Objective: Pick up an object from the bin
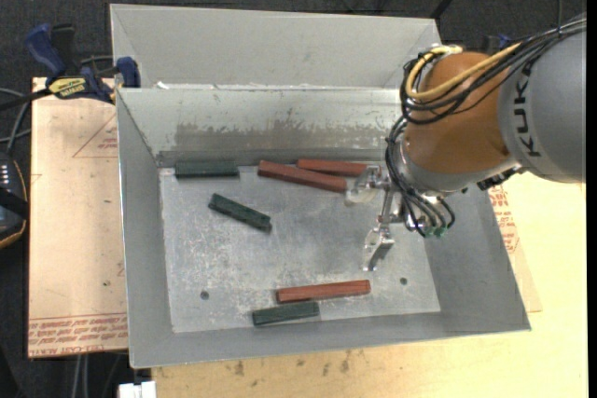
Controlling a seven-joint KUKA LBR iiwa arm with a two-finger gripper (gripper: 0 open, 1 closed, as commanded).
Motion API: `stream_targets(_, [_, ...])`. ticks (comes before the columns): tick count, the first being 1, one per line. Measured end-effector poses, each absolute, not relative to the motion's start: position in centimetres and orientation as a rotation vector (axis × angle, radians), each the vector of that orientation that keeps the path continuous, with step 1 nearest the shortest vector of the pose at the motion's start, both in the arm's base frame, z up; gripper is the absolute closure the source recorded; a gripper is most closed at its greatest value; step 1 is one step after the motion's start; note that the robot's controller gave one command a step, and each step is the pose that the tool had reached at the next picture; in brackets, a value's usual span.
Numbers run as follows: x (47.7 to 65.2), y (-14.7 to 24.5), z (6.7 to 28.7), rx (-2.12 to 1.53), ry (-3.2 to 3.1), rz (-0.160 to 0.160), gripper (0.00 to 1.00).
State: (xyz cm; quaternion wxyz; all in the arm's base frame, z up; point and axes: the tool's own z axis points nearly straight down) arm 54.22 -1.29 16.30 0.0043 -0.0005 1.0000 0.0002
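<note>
Nearest us, the arm [466,121] hangs its gripper [380,247] over bare floor at the right of the bin [140,200]. We see nothing in it, and whether its jaws are spread we cannot tell. Nothing is picked yet. Closest lies a red bar [324,291], flat, matte and square-edged, beside a green bar [284,315]. More bars [303,175] lie further back on scuffed grey metal.

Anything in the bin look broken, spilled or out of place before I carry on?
Nothing stands out. The red-brown bars and dark green bars lie loose and whole inside the grey metal bin; two red-brown ones by the back wall touch at a slight angle. The gripper hangs over bare floor.
</note>
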Motion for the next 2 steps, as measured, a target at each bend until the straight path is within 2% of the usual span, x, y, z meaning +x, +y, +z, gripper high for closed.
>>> stream_targets(1, [52.6,1.7,10.8,-0.017,3.140,0.001,0.00])
stream_targets(2, [50.3,-1.2,8.5,0.046,3.141,0.005,0.00])
